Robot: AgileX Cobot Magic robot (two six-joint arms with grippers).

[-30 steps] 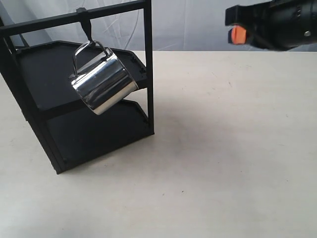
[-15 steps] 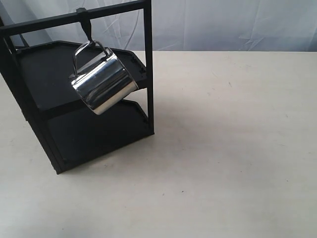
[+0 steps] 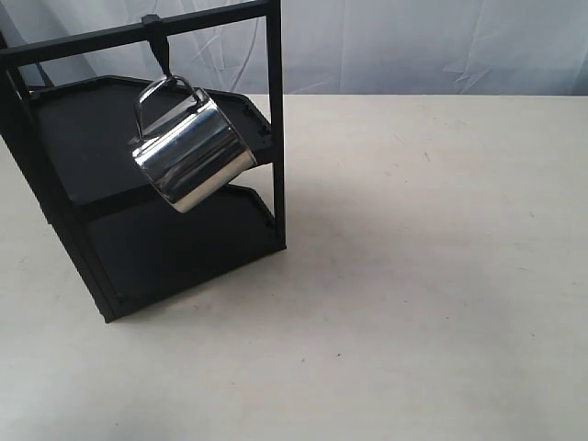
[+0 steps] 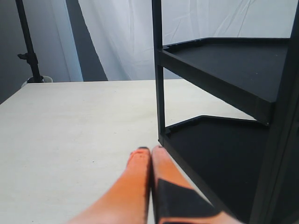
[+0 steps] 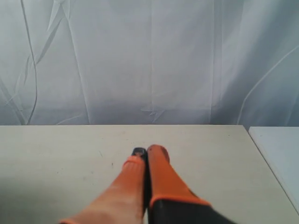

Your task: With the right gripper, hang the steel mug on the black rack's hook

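A: Hanging from the hook [image 3: 162, 53] at the upper left of the exterior view, the steel mug [image 3: 191, 150] tilts with its thin handle looped over it, its body in front of the upper shelf of the black rack [image 3: 165, 243]. How much room is around it?

B: Plenty. The rack fills nearly the left half of the frame, its front post near the middle top; everything right of that post is bare pale table [image 3: 432, 276], out to the right and lower edges. A white wrinkled curtain [image 3: 413, 46] closes off the top. No arm shows in this view.

A: And the left wrist view?

B: The left gripper [image 4: 150, 151] sits at the bottom centre, its orange fingers pressed together with nothing between them, the tips just beside the rack's [image 4: 224, 158] lower shelf corner. The rack's post and both shelves take the right half; open table [image 4: 74, 126] lies to the left, with a dark stand [image 4: 29, 42] at the upper left before the curtain.

A: The right wrist view?

B: The right gripper [image 5: 147, 151] is at the bottom centre, fingers closed on nothing. Clear table [image 5: 70, 149] spreads around it up to the curtain [image 5: 140, 56]; the table's edge runs down the right side.
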